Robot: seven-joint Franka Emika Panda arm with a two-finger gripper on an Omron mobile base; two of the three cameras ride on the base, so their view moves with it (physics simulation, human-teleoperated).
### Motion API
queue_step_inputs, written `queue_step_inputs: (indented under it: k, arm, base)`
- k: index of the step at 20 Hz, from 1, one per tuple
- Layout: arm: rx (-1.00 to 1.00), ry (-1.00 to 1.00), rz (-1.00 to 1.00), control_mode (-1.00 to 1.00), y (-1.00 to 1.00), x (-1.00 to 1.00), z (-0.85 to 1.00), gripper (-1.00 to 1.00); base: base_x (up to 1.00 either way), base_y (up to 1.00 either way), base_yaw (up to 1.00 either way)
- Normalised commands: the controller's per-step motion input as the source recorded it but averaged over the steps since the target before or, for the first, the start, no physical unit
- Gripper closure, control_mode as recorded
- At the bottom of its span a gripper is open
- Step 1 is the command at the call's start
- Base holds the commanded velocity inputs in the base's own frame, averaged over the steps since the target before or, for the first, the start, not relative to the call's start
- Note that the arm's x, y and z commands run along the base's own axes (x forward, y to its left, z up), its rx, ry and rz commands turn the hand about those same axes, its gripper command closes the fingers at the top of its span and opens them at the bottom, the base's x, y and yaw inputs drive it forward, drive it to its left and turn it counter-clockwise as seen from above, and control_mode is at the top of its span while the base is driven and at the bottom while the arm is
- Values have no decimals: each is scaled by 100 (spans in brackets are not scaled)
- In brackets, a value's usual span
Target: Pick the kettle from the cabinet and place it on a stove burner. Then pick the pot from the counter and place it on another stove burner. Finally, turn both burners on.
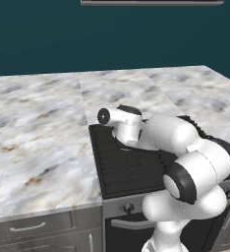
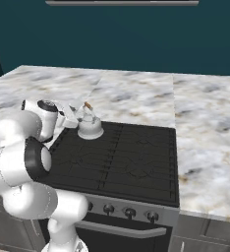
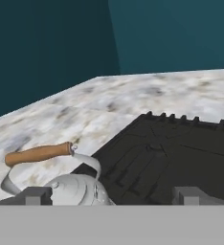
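The kettle (image 2: 90,126) is sitting upright on the rear-left burner (image 2: 95,138) of the stove (image 2: 136,209), its wire handle arching up with the wooden grip (image 3: 37,154) on top. The gripper (image 3: 111,195) is hanging just beside the kettle with jaws spread fully and gripping nothing, which suggests the kettle is set down there as its intended placement. The counter (image 2: 205,123) is surrounding the stove.

The arm (image 1: 186,162) folds up from the lower right of the left base view, wrist reaching toward frame centre. The gripper (image 3: 111,195) sits at the hand view's bottom edge, its fingertips (image 3: 36,195) spread wide, gripping nothing.
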Motion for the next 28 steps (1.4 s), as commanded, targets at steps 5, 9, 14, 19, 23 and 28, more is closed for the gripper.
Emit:
queue_step_inputs:
  k: [5, 9, 14, 19, 23, 28]
  arm:
    - [0, 0, -5, -100, 6, -57, 20, -100]
    - [0, -1, -5, -100, 1, -59, 25, -100]
    - [0, 0, -7, -100, 0, -56, 28, -100]
    - [2, 0, -11, -100, 0, -43, 29, -100]
    - [7, 0, -12, -100, -6, -40, 28, -100]
    - [7, 0, -10, -100, -7, -41, 19, -100]
  base:
    - [0, 0, 0]
    - [0, 0, 0]
    - [0, 0, 0]
    - [0, 0, 0]
    - [0, 0, 0]
    - [0, 0, 0]
